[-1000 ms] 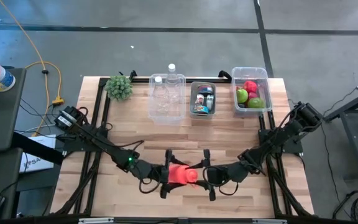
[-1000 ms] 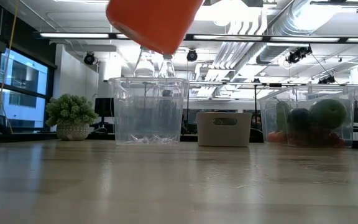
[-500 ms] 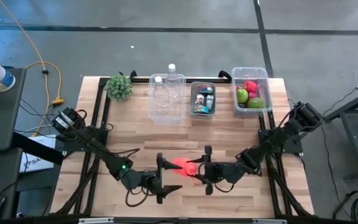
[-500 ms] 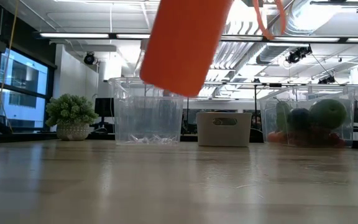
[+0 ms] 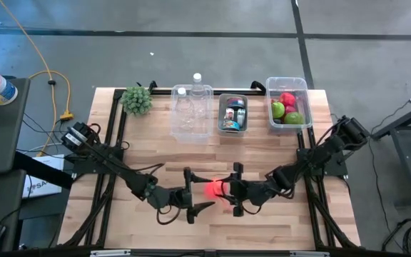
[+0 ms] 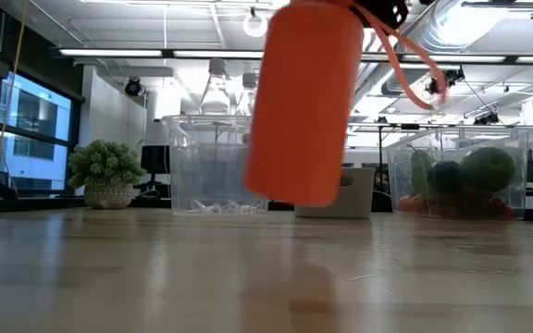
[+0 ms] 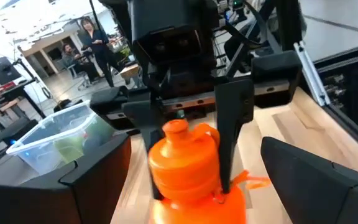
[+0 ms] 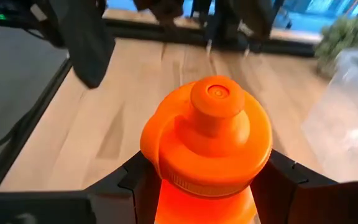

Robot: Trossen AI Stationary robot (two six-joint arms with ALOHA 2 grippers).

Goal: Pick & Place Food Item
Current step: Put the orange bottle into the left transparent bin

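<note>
My left fingers (image 5: 191, 205) are spread wide with nothing in them, sitting near the front middle of the desk (image 5: 148, 150), just left of the bottle (image 5: 212, 190). From my left wrist camera I can see both dark fingers (image 7: 95, 180) splayed out on either side, with the orange bottle (image 7: 188, 165) out in front of them, not touching either one.

The bottle itself is in my right fingers (image 5: 232, 194), which are clamped on it, one on each side of the body below the cap. In the right wrist view the round orange cap (image 8: 211, 134) points straight out past those fingers (image 8: 138, 171). From the low camera the bottle (image 6: 303, 102) hangs clear of the desk top, tilted a bit, with its thin orange strap (image 6: 405, 65) looping off the top end.

Along the back edge, going left to right: a small green plant (image 5: 137, 100), a clear bin (image 5: 191, 114) holding clear plastic bottles, a grey tray (image 5: 232, 113) with a few packaged items, and a clear bin (image 5: 288, 103) with red and green fruit. My right arm reaches in from the right side of the desk, well apart from that fruit bin.
</note>
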